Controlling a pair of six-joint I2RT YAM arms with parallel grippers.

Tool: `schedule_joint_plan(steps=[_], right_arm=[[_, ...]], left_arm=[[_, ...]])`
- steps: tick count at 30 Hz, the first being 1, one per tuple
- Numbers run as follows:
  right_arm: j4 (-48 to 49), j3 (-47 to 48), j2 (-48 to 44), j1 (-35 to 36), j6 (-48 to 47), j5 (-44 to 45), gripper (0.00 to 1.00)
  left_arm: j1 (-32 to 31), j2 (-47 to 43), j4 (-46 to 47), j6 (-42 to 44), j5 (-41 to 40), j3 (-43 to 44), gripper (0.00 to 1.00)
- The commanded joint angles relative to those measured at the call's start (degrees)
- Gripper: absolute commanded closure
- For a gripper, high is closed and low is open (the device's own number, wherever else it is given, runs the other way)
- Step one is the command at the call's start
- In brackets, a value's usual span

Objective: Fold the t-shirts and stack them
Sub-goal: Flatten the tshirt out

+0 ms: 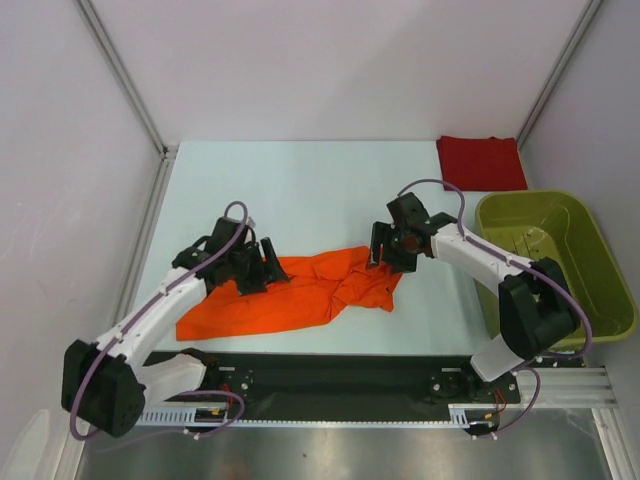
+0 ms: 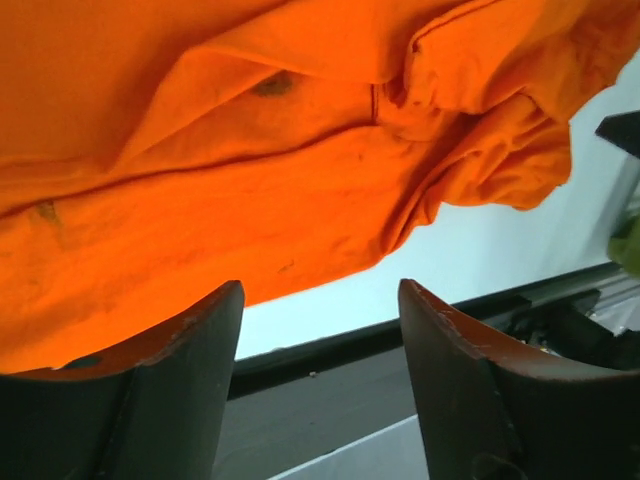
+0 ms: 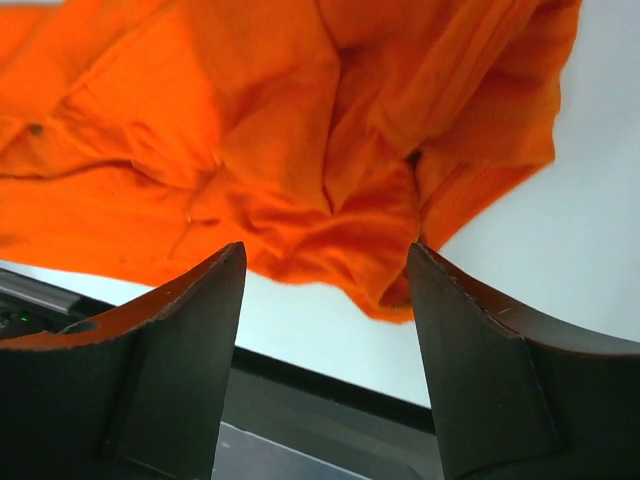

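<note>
My pale table point(image 1: 300, 185) carries a crumpled orange t-shirt point(image 1: 285, 300) near me, a folded red t-shirt point(image 1: 480, 162) far right, and a green basket point(image 1: 592, 262) on the right

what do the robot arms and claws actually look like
The left arm and right arm both have white links between bulky black joint housings. A thin lilac cable loops along each. The left claw and right claw each have two broad dark fingers that curve to a point, with scuffed edges.

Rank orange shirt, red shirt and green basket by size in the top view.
1. Olive-green plastic basket: largest.
2. Crumpled bright orange cloth t-shirt: second.
3. Folded dark red cloth t-shirt: clearly smallest.
</note>
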Motion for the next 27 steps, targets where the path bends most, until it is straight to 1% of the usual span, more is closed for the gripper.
schedule_joint_plan(steps=[1,2,3,4,5,6,7,8,9,11,12,15,18,19,22,24,27], right_arm=[[5.38,1.41,2.78,-1.17,1.26,-5.13,0.30],[5.82,1.50,3.40,-1.17,1.17,-6.28,0.30],[6.00,1.58,4.27,-1.17,1.17,-7.33,0.31],[5.92,1.85,4.72,-1.26,1.69,-8.74,0.31],[5.83,1.94,4.90,-1.17,1.87,-9.01,0.31],[5.65,2.02,4.90,-1.17,1.79,-9.01,0.32],[5.56,2.03,4.81,-1.17,1.61,-8.75,0.32],[5.30,2.11,4.64,-1.35,1.52,-8.49,0.32],[5.21,2.03,4.37,-1.52,1.35,-8.05,0.32],[5.21,1.76,3.76,-1.96,1.08,-7.96,0.32],[5.04,1.67,3.76,-2.05,0.99,-7.87,0.32],[4.77,1.41,3.93,-2.75,0.38,-7.87,0.32],[5.47,0.89,4.28,-3.37,0.47,-7.96,0.32],[5.74,0.88,4.54,-3.46,0.55,-8.05,0.32],[6.53,0.79,5.77,-3.72,1.34,-9.19,0.32],[7.41,0.97,6.57,-3.55,1.96,-9.89,0.33],[8.99,1.06,8.05,-3.46,3.10,-10.68,0.35]], left_arm=[[-0.92,1.74,7.14,2.56,-2.82,1.90,0.32],[-0.92,2.44,8.81,2.91,-3.43,2.16,0.35],[-0.92,4.80,9.87,4.05,-4.31,3.73,0.44],[-0.75,6.39,9.36,4.84,-6.76,4.88,0.47],[-0.48,7.97,8.49,6.07,-7.48,7.41,0.47],[-0.48,11.46,7.87,8.95,-7.83,8.48,0.47],[-0.48,12.98,7.95,10.11,-7.66,9.19,0.45],[-0.13,14.65,7.95,10.73,-5.92,10.24,0.38],[-0.04,15.97,8.21,11.69,-4.34,10.43,0.32],[-0.21,19.31,8.30,12.49,-3.79,10.69,0.19],[-0.22,19.93,8.74,12.93,-4.05,10.34,0.18],[-0.13,21.43,9.09,15.29,-7.04,9.55,0.18],[-0.13,23.80,10.58,18.98,-7.22,9.46,0.19],[-0.13,24.50,11.02,19.61,-6.70,9.37,0.19],[0.40,28.28,14.10,20.49,-3.36,8.58,0.23],[0.40,30.13,16.30,20.49,-2.83,7.88,0.26],[0.40,31.88,17.35,20.75,-2.56,7.88,0.27]])
